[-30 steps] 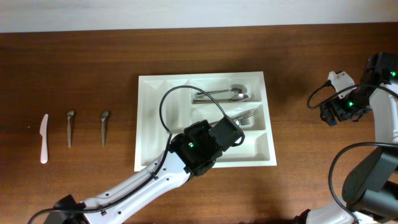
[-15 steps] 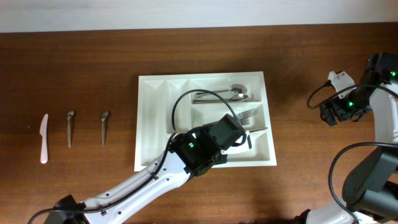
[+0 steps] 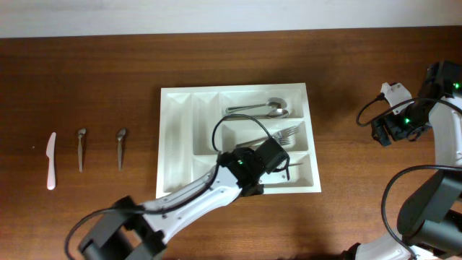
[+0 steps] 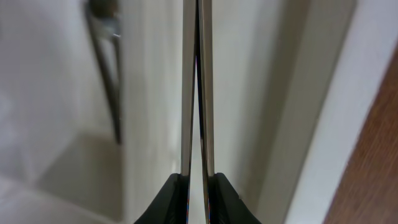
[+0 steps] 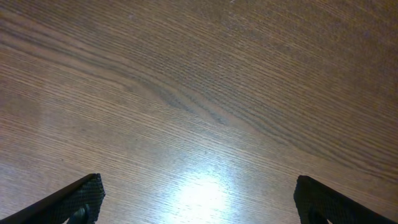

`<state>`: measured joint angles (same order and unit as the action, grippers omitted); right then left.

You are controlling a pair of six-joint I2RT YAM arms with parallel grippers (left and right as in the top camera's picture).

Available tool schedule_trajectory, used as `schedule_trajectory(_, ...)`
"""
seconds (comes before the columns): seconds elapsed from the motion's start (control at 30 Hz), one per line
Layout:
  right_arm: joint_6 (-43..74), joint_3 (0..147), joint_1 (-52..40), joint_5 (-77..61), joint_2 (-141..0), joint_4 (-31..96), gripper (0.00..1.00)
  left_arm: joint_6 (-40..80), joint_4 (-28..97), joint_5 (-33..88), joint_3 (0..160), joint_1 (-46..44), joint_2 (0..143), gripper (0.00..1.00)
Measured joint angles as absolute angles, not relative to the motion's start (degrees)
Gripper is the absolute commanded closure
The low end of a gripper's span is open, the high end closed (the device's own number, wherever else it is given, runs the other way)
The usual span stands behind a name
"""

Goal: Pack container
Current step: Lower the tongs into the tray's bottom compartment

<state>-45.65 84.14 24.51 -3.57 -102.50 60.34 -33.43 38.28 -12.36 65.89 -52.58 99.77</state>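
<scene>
The container (image 3: 177,144) is a white five-compartment tray at the table's middle. Spoons (image 3: 271,110) lie in its top wide compartment and forks (image 3: 285,133) in the middle one. My left gripper (image 3: 280,162) hangs over the bottom wide compartment. In the left wrist view its jaws (image 4: 199,180) are shut on two thin metal blades (image 4: 199,93), seen edge-on like knives, pointing down into the tray (image 4: 323,124). Another metal handle (image 4: 107,68) lies beside them. My right gripper (image 5: 196,199) is open and empty over bare wood, far right of the tray in the overhead view (image 3: 393,130).
Left of the tray lie a white plastic knife (image 3: 50,160) and two metal spoons (image 3: 81,148) (image 3: 120,148). The tray's two narrow upright compartments (image 3: 206,130) hold nothing. Brown wood (image 4: 379,174) shows just past the tray's front rim.
My left gripper has moved right and toward the front, from the tray's middle to the bottom wide compartment, and has tipped down. The right arm has not moved.
</scene>
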Motion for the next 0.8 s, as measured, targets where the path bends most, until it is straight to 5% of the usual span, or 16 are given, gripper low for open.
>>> schedule_trajectory(0.23,-45.67,84.14,24.51,-3.57,-102.5,60.36,0.01,-33.43,38.28,-12.36,65.67,-52.58,101.89,0.82)
schedule_trajectory(0.33,-45.67,84.14,24.51,-3.57,-102.5,60.36,0.01,-33.52,38.28,-12.34,65.67,-52.6,101.91,0.62)
schedule_trajectory(0.47,-45.67,84.14,24.51,-3.57,-102.5,60.36,0.01,-33.74,38.26,-12.21,65.67,-52.58,101.91,0.5)
schedule_trajectory(0.8,-45.65,84.14,24.51,-3.57,-102.5,60.36,0.01,-33.65,34.85,-12.91,65.71,-52.58,101.91,0.46)
